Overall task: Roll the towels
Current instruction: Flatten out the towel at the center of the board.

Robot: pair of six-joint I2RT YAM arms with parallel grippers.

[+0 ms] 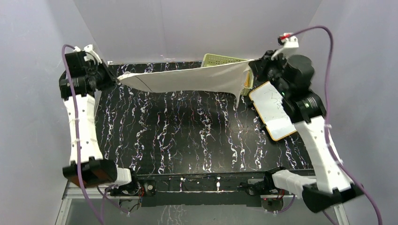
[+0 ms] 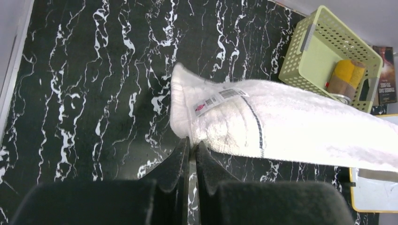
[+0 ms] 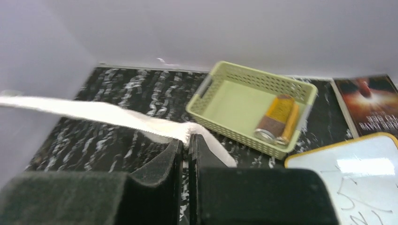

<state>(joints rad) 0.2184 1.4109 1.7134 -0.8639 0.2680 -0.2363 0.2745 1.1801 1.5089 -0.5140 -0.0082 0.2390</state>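
— Black, white-veined tabletop (image 1: 187, 136), pale walls (image 1: 187, 28) on three sides. How many arms are over it?
— Two. The left arm (image 1: 82, 126) rises from 7 o'clock and the right arm (image 1: 319, 140) from 5 o'clock, and both reach to the far side.
— And towels?
— Two as well. One long cream towel (image 1: 187, 78) hangs in the air across the far side, from 10 o'clock to 1 o'clock, stretched nearly straight.
— Who has it?
— Both. The left gripper (image 2: 191, 143) is pinched tight on the short end, by the one sewn-in label (image 2: 220, 98). The right gripper (image 3: 187, 139) is clamped just as narrowly on the opposite end.
— Next in size?
— One white board (image 1: 274, 112) with an orange rim, flat at 3 o'clock beneath the right arm, with scribbles on it. Then one pale green perforated basket (image 3: 256, 77) at 1 o'clock, behind the cream towel's right end.
— The second towel?
— The mustard-and-brown towel (image 3: 279, 119) is rolled up and lies inside the basket, toward one end.
— Anything smaller?
— One thin dark stripe across the cream towel, near the label.
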